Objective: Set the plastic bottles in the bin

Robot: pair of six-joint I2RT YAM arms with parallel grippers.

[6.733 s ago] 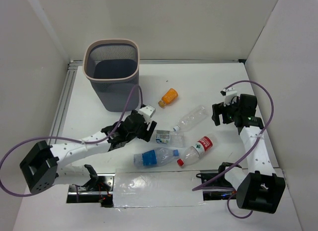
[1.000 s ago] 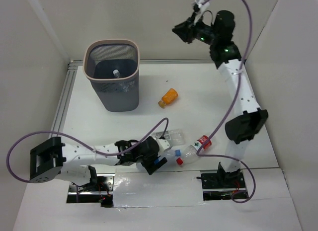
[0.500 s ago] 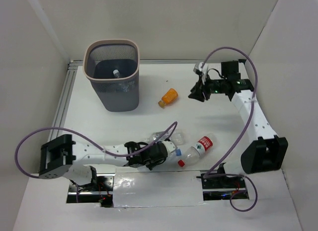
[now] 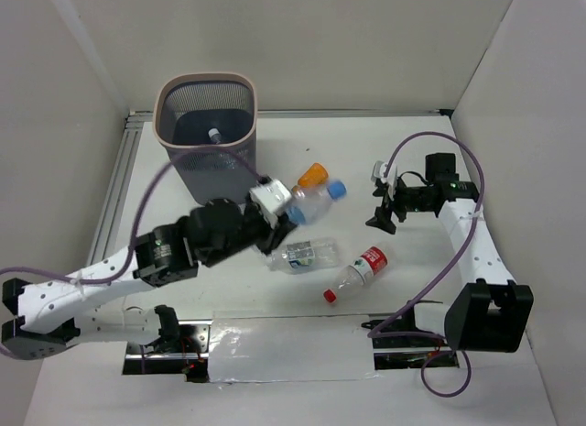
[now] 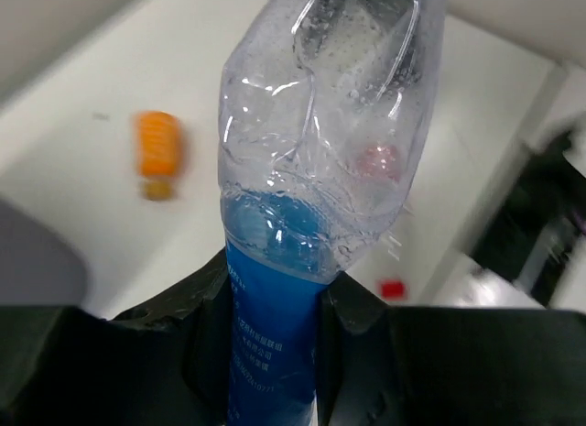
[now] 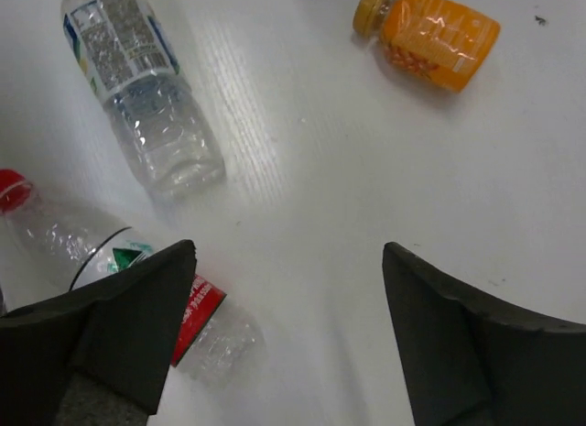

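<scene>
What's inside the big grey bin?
One bottle with a pale cap shows inside the bin. Its near wall hides part of the floor, so more could be there.

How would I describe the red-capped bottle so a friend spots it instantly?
From the tall grey bin, look across the table toward the near right. The clear bottle lying there is the only one with a red cap and label; its neighbour has a white label.
</scene>
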